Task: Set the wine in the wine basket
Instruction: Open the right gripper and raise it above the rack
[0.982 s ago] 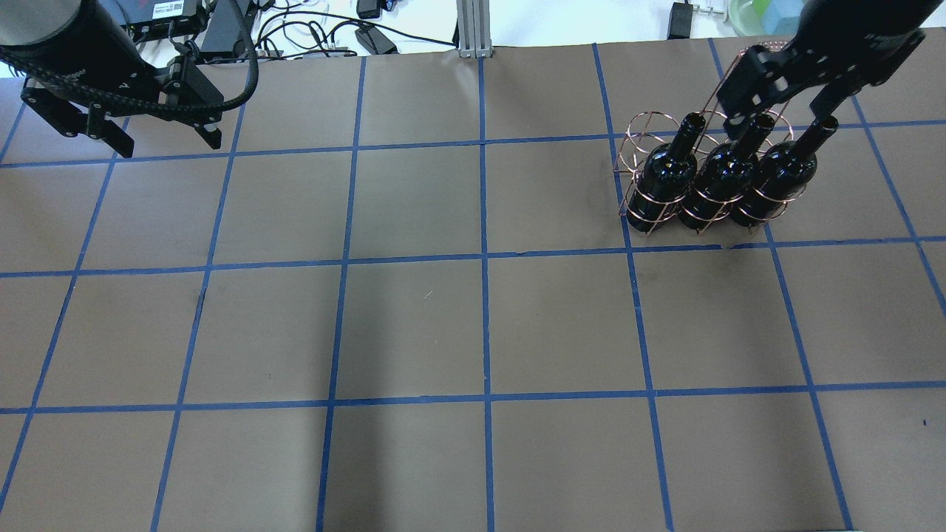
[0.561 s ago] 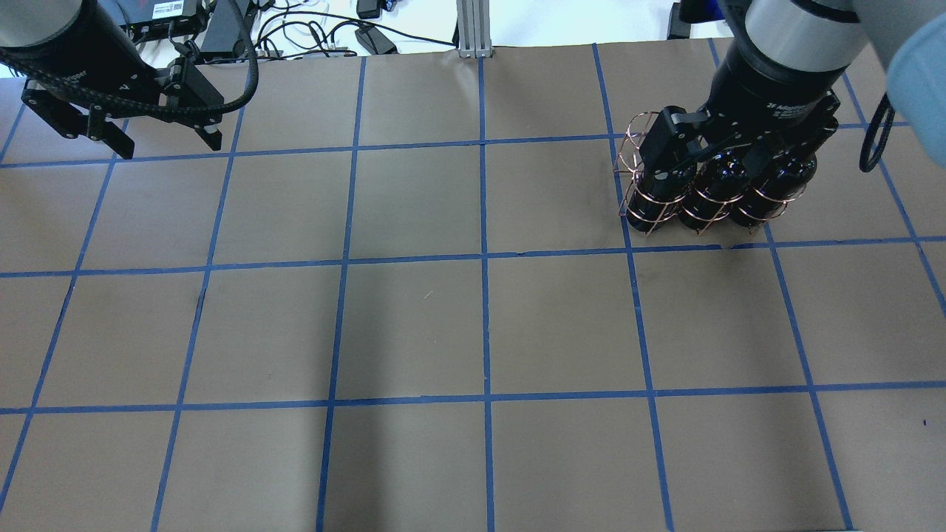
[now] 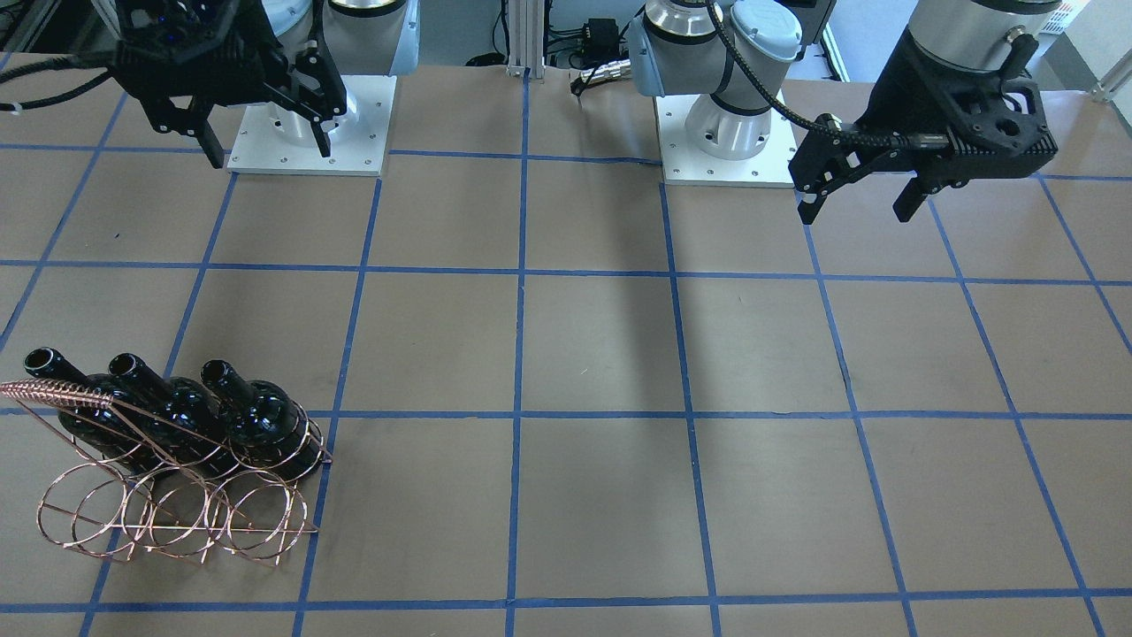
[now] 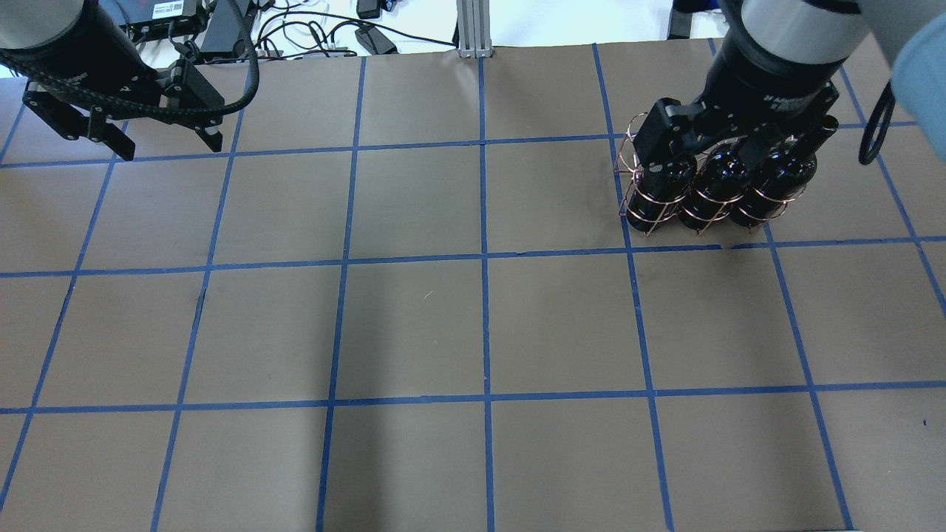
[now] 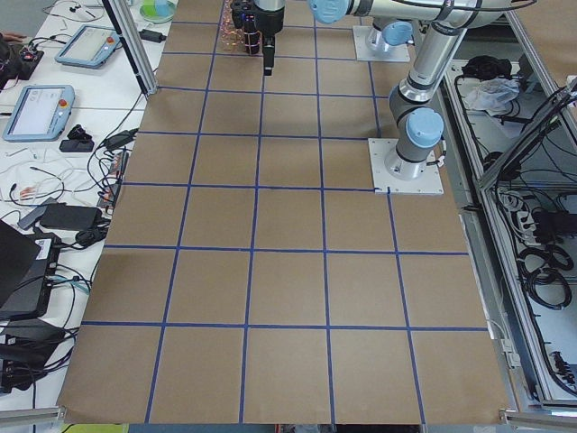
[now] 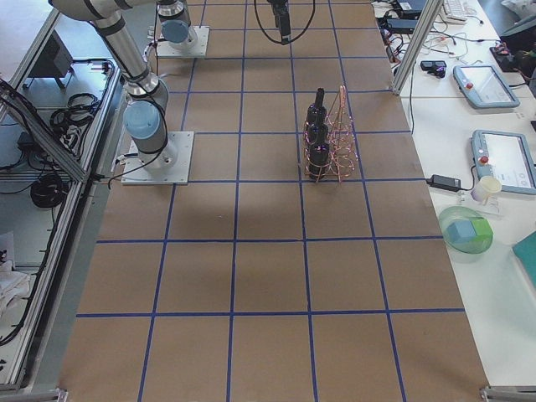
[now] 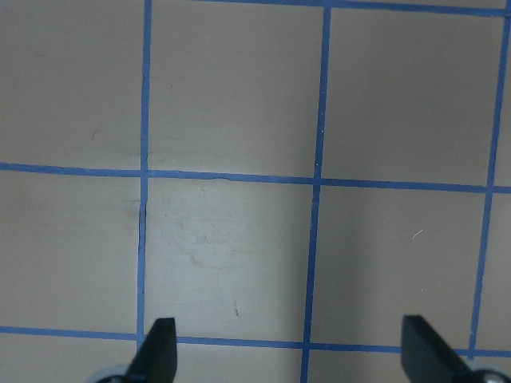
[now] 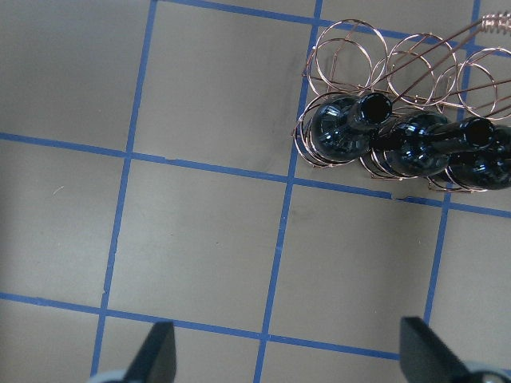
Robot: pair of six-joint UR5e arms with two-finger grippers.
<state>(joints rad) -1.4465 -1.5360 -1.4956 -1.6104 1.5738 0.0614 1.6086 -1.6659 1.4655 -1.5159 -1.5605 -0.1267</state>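
Observation:
Three glossy black wine bottles [image 3: 265,423] [image 8: 343,132] [image 4: 660,185] sit side by side in the copper wire wine basket [image 3: 177,522] [image 8: 351,48] [image 4: 634,144]. They fill its row of rings nearer the robot, necks tilted up; the other row is empty. My right gripper [image 3: 268,152] [image 4: 706,151] [image 8: 289,355] is open and empty. It hangs high above the table on the robot's side of the basket and covers the bottle necks in the overhead view. My left gripper [image 3: 855,212] [image 4: 170,146] [image 7: 289,355] is open and empty, far from the basket.
The brown table [image 4: 414,325] has a blue tape grid. The arm bases [image 3: 730,133] stand at the robot's edge. Cables and devices [image 4: 295,29] lie beyond the far edge. The basket and bottles also show in the exterior right view [image 6: 327,138].
My right gripper, open throughout, has drawn back from the bottle necks, up and towards the robot, and now hides them in the overhead view. The bottles, basket and left arm have not moved.

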